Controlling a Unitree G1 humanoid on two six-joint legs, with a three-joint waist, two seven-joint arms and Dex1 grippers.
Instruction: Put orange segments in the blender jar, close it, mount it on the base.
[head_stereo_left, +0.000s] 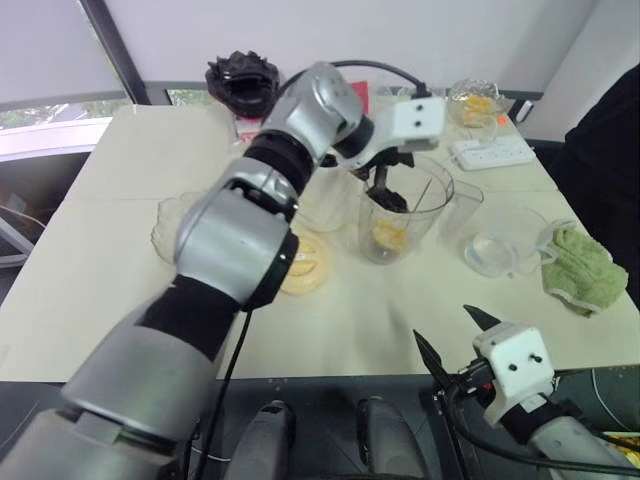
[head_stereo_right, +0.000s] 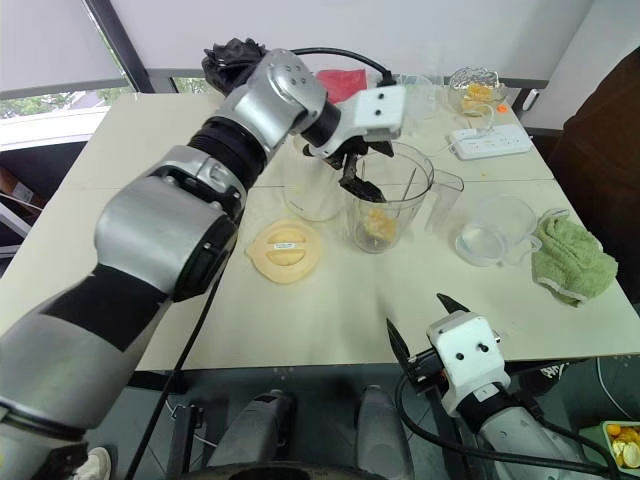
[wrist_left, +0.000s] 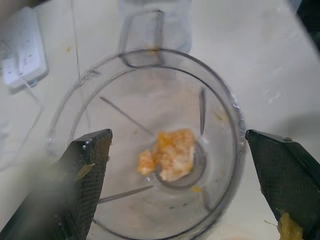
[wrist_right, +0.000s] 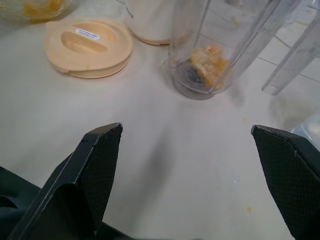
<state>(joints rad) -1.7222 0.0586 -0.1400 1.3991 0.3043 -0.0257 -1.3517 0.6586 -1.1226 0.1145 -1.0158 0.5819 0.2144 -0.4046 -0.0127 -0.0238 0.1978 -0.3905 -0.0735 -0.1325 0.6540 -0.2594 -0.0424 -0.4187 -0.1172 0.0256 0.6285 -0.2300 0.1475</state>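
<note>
The clear blender jar (head_stereo_left: 432, 192) stands upright mid-table with a lump of orange pulp (wrist_left: 167, 155) at its bottom. My left gripper (head_stereo_left: 385, 190) hangs open at the jar's mouth, fingers above the rim; a scrap of orange (wrist_left: 287, 226) clings to one finger. The beige lid (head_stereo_left: 305, 265) lies flat on the table left of the jar. Behind it stands the white blender base (wrist_right: 150, 22). A glass bowl (wrist_right: 35, 7) holding orange pieces sits further left. My right gripper (head_stereo_left: 445, 328) is open and empty at the table's near edge.
A clear pitcher (head_stereo_left: 500, 245) and a green cloth (head_stereo_left: 580, 265) lie right of the jar. At the back are a white power strip (head_stereo_left: 495, 152), a second glass bowl with orange pieces (head_stereo_left: 475, 100), a red cloth (head_stereo_right: 340, 82) and a black object (head_stereo_left: 240, 80).
</note>
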